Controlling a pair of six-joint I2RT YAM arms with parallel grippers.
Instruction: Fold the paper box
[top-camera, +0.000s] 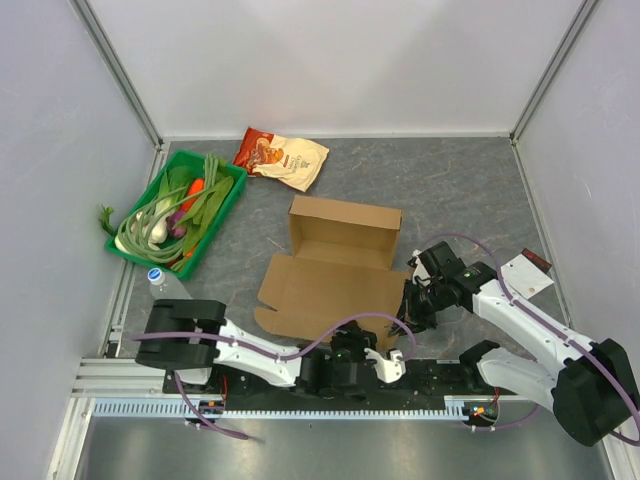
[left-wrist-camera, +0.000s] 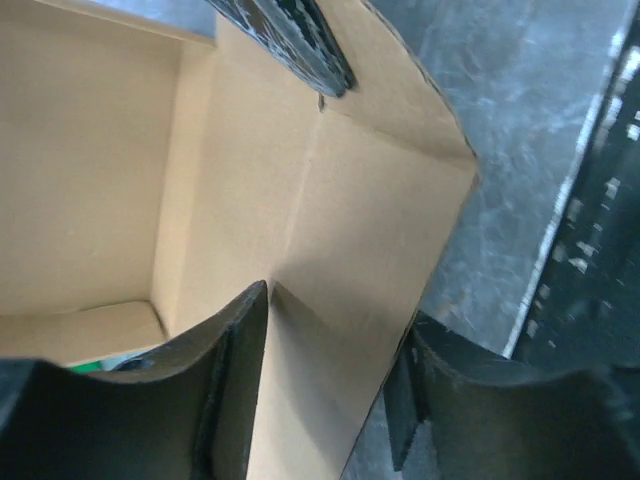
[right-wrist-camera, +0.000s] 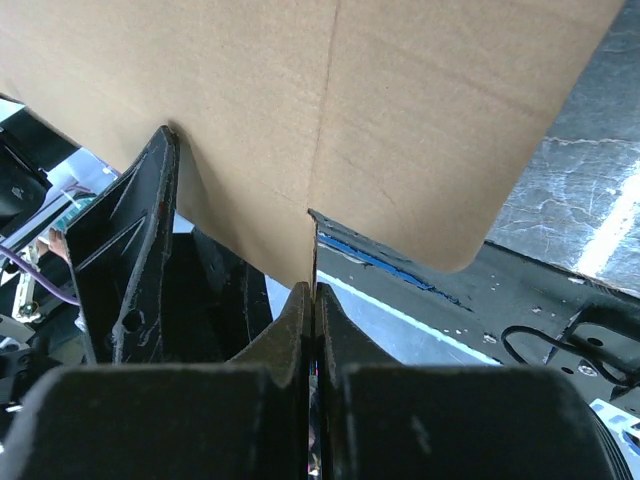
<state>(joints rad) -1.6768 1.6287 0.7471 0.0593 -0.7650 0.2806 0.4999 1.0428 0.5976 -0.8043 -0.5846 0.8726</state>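
The paper box (top-camera: 335, 285) of plain brown cardboard lies half-formed in the middle of the table, its back wall upright and its front panels flat. My right gripper (top-camera: 412, 305) is at the box's right edge. In the right wrist view it (right-wrist-camera: 314, 290) is shut on the thin edge of a flap (right-wrist-camera: 400, 130). My left gripper (top-camera: 392, 362) is at the box's near right corner. In the left wrist view it (left-wrist-camera: 338, 315) stands open across a corner panel (left-wrist-camera: 340, 230), one finger (left-wrist-camera: 240, 380) over the cardboard and the other beyond its edge.
A green tray (top-camera: 220, 225) of vegetables stands at the left, with a water bottle (top-camera: 160, 282) just in front of it. A cream-and-red snack bag (top-camera: 282, 157) lies at the back. A white card (top-camera: 525, 275) lies at the right. White walls enclose the table.
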